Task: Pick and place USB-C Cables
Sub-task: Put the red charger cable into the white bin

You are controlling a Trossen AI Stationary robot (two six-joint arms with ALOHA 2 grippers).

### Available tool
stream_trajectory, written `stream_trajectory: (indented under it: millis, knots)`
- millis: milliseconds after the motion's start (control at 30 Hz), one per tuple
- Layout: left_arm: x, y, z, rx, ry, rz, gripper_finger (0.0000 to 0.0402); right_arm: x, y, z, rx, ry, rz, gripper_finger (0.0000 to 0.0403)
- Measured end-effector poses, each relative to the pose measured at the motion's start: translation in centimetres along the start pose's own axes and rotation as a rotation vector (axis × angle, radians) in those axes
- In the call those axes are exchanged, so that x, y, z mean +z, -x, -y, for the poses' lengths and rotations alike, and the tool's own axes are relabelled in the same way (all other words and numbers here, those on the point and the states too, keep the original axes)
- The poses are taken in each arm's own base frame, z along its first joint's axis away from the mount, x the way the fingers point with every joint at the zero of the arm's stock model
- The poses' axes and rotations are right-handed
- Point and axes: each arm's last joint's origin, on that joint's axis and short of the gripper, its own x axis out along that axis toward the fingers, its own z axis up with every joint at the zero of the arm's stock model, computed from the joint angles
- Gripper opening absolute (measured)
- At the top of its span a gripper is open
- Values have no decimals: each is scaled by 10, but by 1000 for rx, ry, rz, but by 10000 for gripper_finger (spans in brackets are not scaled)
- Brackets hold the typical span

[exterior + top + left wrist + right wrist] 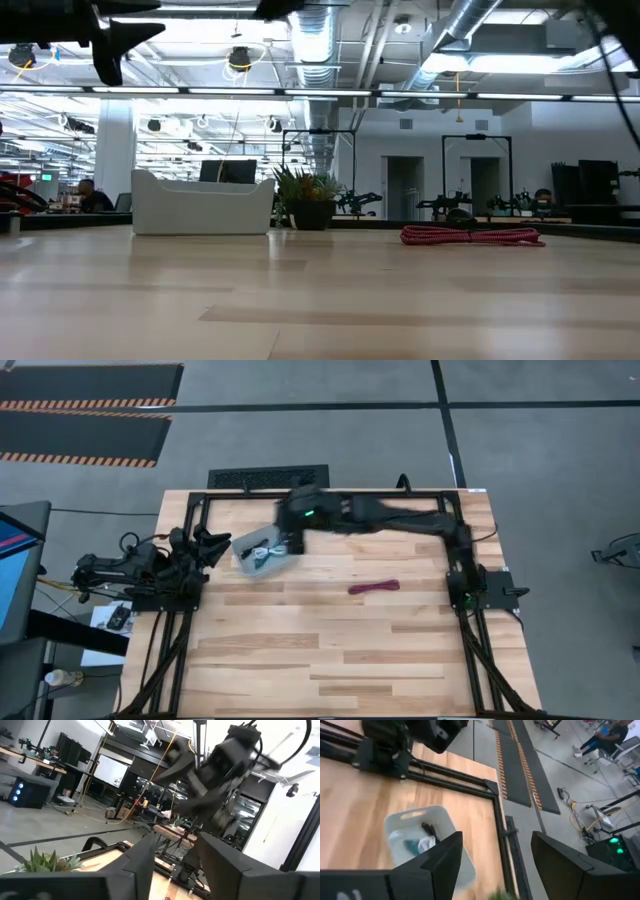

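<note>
USB-C Cables: maroon cable (374,587) alone on worktop (340,650); others in light-grey bin (262,552).
My right fingers (492,865) spread empty above bin; left fingers (172,865) parted, empty.

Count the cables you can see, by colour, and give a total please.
Maroon bundled cable on the bare wooden table: 1
Teal cable inside the light-grey plastic bin: 1
Black cable inside the bin: 1
White cable inside the bin: 1
Total: 4
</note>
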Motion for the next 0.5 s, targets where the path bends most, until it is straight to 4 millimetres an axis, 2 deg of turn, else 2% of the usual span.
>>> stream_trajectory:
  millis: [167,267,367,500]
  knots:
    - [0,0,1,-17,11,-7,185,12,96,30,7,-85,36,260]
    - [-4,-4,2,-38,24,-42,208,11,151,45,12,-149,67,260]
    - [-10,-9,4,-52,46,-93,221,4,196,53,29,-213,78,260]
    - [-18,-20,7,-55,53,-141,224,-10,243,57,70,-291,57,260]
